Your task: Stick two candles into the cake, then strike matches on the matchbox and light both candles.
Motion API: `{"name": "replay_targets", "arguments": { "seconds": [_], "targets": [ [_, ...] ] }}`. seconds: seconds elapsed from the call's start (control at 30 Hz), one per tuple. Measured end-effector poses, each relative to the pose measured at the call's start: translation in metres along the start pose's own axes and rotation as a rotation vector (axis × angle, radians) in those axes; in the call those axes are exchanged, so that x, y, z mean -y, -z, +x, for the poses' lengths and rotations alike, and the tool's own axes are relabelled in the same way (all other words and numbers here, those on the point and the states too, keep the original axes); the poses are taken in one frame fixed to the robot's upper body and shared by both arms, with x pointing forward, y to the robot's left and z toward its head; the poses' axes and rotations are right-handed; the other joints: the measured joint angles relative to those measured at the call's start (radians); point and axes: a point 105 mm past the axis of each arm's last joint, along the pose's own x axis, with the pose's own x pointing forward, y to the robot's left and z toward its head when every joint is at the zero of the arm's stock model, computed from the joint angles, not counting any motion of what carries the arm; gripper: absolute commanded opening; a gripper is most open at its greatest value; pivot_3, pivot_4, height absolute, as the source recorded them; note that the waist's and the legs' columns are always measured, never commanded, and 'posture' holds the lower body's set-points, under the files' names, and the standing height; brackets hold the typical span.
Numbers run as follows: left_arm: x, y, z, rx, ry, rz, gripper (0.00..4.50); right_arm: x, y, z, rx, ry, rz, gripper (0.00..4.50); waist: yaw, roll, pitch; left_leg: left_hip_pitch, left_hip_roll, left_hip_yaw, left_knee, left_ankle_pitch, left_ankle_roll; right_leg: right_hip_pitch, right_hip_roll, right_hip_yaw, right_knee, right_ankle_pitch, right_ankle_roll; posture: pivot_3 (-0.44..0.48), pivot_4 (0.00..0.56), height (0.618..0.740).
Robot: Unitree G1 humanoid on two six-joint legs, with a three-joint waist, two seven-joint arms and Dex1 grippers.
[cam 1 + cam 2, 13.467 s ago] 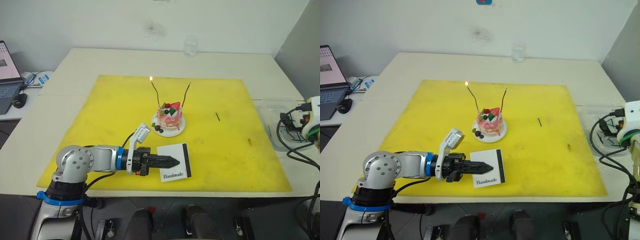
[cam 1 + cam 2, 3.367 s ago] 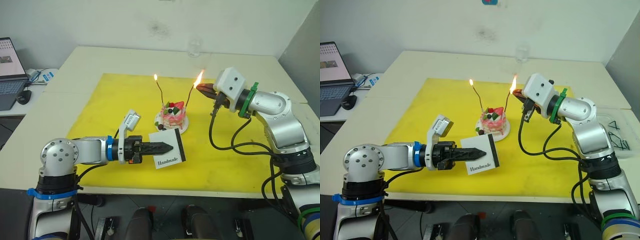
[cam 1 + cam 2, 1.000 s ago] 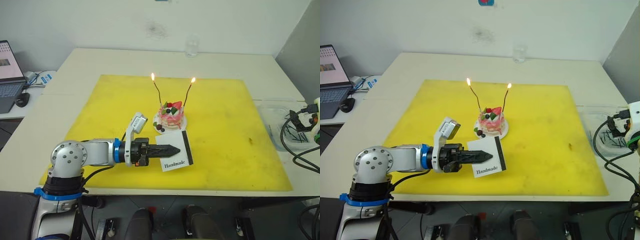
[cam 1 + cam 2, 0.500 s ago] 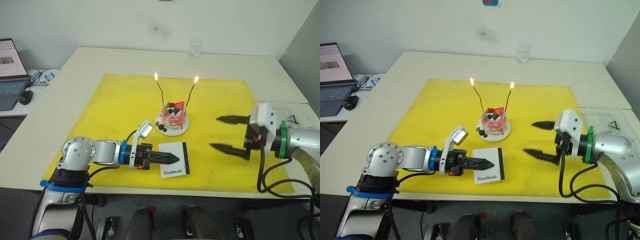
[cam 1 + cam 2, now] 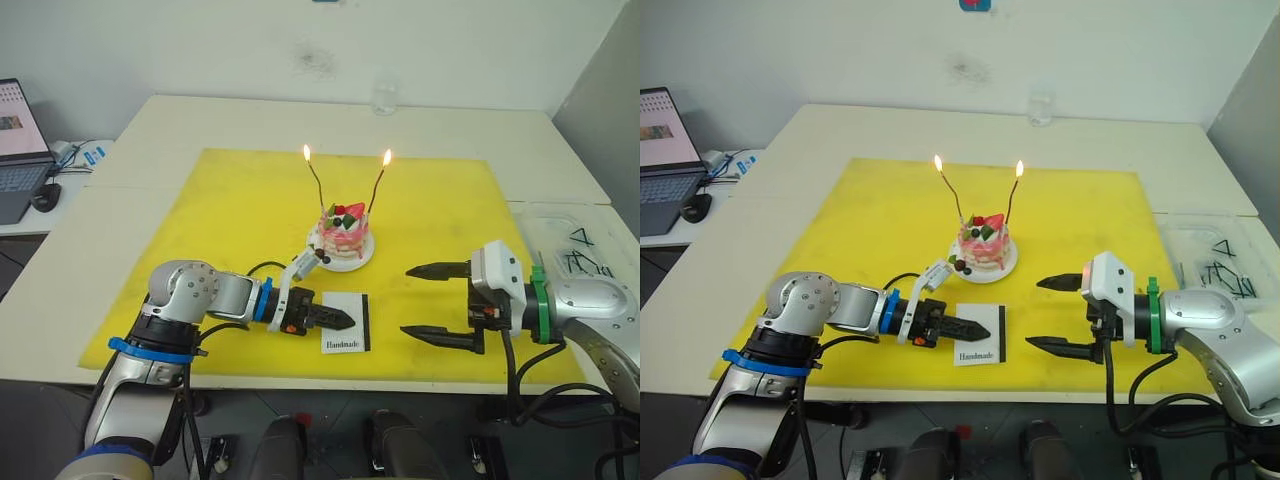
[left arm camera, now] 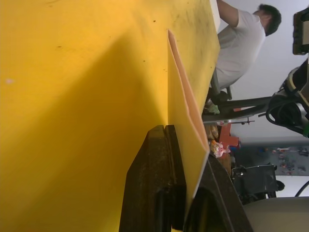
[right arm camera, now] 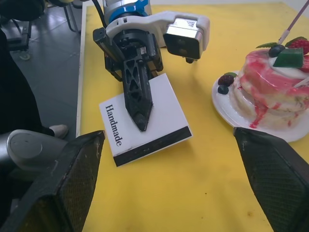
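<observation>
On the yellow mat [image 5: 240, 215], the cake [image 5: 342, 236] is sitting mid-table with both candles [image 5: 316, 186] burning. Nearer, the left gripper [image 5: 335, 320] is clamping the matchbox [image 5: 345, 323]; right of it, the right gripper [image 5: 425, 302] is hanging with fingers spread wide.

Pink cake, yellow mat, black fingers

The cake [image 5: 342, 228] is pink in layers with a red strawberry, a green leaf and dark berries, on a white plate; its two candles [image 5: 315, 185] are dark reddish-brown with orange-yellow flames. Clamped in the black left gripper [image 5: 340, 321], the matchbox [image 5: 346, 322] is white with a black strip and black "Handmade" lettering. The mat [image 5: 230, 200] beneath is bright yellow. The right gripper [image 5: 420, 300] has black fingers, a white housing and a green band behind it.
</observation>
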Motion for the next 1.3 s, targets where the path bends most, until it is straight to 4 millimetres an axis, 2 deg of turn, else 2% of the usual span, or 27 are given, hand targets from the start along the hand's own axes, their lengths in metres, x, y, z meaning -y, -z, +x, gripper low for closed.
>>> {"name": "replay_targets", "arguments": {
  "seconds": [0.03, 0.13, 0.4, 0.53, 0.67, 0.8, 0.87, 0.93, 1.03, 1.13, 1.2, 1.3],
  "targets": [
    [-0.001, -0.001, 0.000, -0.002, -0.006, -0.001, 0.00, 0.001, 0.000, 0.000, -0.001, 0.005, -0.002, 4.45, 0.000, 0.000, 0.000, 0.000, 0.000, 0.000, 0.000, 0.000, 0.000, 0.000, 0.000, 0.000, 0.000, 0.000, 0.000, 0.000, 0.150, 0.740],
    [-0.004, -0.008, 0.001, 0.002, -0.027, -0.007, 0.80, 0.003, 0.002, 0.000, -0.001, 0.021, 0.001, 4.50, 0.000, 0.000, 0.000, 0.000, 0.000, 0.000, 0.000, 0.000, 0.000, 0.000, 0.000, 0.000, 0.000, 0.000, 0.000, 0.000, 0.150, 0.740],
    [-0.001, -0.009, 0.000, 0.002, -0.002, -0.006, 3.33, 0.002, 0.007, -0.001, -0.010, 0.026, 0.001, 4.50, 0.000, 0.000, 0.000, 0.000, 0.000, -0.001, 0.001, 0.000, 0.000, 0.000, 0.000, 0.000, 0.000, 0.000, 0.000, 0.000, 0.150, 0.740],
    [0.001, -0.009, -0.014, 0.014, -0.027, 0.018, 4.49, 0.004, 0.009, -0.002, -0.010, 0.027, 0.004, 4.50, -0.004, 0.000, 0.000, 0.001, 0.000, -0.001, 0.002, 0.000, 0.000, 0.000, 0.000, 0.000, 0.001, 0.000, 0.000, 0.000, 0.150, 0.740],
    [0.000, -0.002, -0.051, 0.051, -0.125, 0.051, 4.49, 0.010, 0.015, -0.006, -0.019, 0.039, 0.014, 4.50, -0.015, 0.000, 0.000, 0.001, 0.002, -0.003, 0.001, 0.000, 0.000, 0.000, 0.001, 0.000, 0.001, 0.000, -0.001, 0.000, 0.150, 0.740],
    [0.014, -0.025, -0.094, 0.210, -0.247, 0.234, 4.49, 0.021, 0.024, -0.015, -0.038, 0.082, 0.035, 4.50, -0.008, -0.001, 0.001, -0.001, 0.002, -0.004, 0.001, 0.000, 0.000, 0.000, 0.000, 0.000, 0.001, 0.000, -0.001, 0.000, 0.150, 0.740],
    [0.019, -0.039, -0.118, 0.313, -0.339, 0.378, 4.49, 0.031, 0.028, -0.024, -0.042, 0.128, 0.026, 4.50, -0.002, 0.000, 0.001, -0.001, 0.002, -0.002, 0.001, 0.000, 0.000, 0.000, -0.001, 0.000, 0.000, 0.000, -0.001, 0.000, 0.150, 0.740],
    [0.012, -0.051, -0.141, 0.393, -0.468, 0.477, 4.49, 0.042, 0.029, -0.034, -0.039, 0.182, 0.024, 4.50, 0.000, 0.000, 0.001, 0.000, 0.001, 0.000, 0.001, 0.000, 0.000, 0.000, -0.003, 0.001, 0.000, 0.000, -0.001, 0.000, 0.150, 0.740],
    [-0.013, -0.061, -0.187, 0.480, -0.702, 0.618, 4.49, 0.056, 0.029, -0.051, -0.034, 0.255, 0.039, 4.50, 0.000, 0.000, 0.001, 0.000, 0.002, 0.003, 0.001, 0.000, 0.000, -0.001, -0.003, 0.003, -0.001, 0.000, -0.002, 0.000, 0.150, 0.740],
    [-0.023, -0.063, -0.208, 0.540, -0.776, 0.710, 4.49, 0.063, 0.027, -0.066, -0.038, 0.286, 0.067, 4.50, 0.002, 0.000, 0.001, -0.001, 0.003, 0.007, 0.001, 0.000, 0.000, -0.001, -0.004, 0.002, -0.001, 0.000, -0.002, 0.000, 0.150, 0.740],
    [-0.020, -0.063, -0.211, 0.552, -0.756, 0.780, 4.49, 0.066, 0.020, -0.069, -0.007, 0.292, 0.079, 4.50, 0.003, -0.001, 0.001, -0.002, 0.003, 0.008, 0.001, 0.000, 0.000, -0.002, -0.004, 0.002, -0.001, 0.000, -0.001, 0.000, 0.150, 0.740],
    [-0.016, -0.052, -0.213, 0.462, -0.693, 0.861, 4.49, 0.065, 0.006, -0.075, 0.043, 0.281, 0.123, 4.50, 0.002, 0.000, 0.001, -0.001, 0.003, 0.010, -0.001, 0.000, 0.000, -0.003, -0.004, 0.003, -0.001, 0.000, -0.001, 0.000, 0.150, 0.740]
  ]
}}
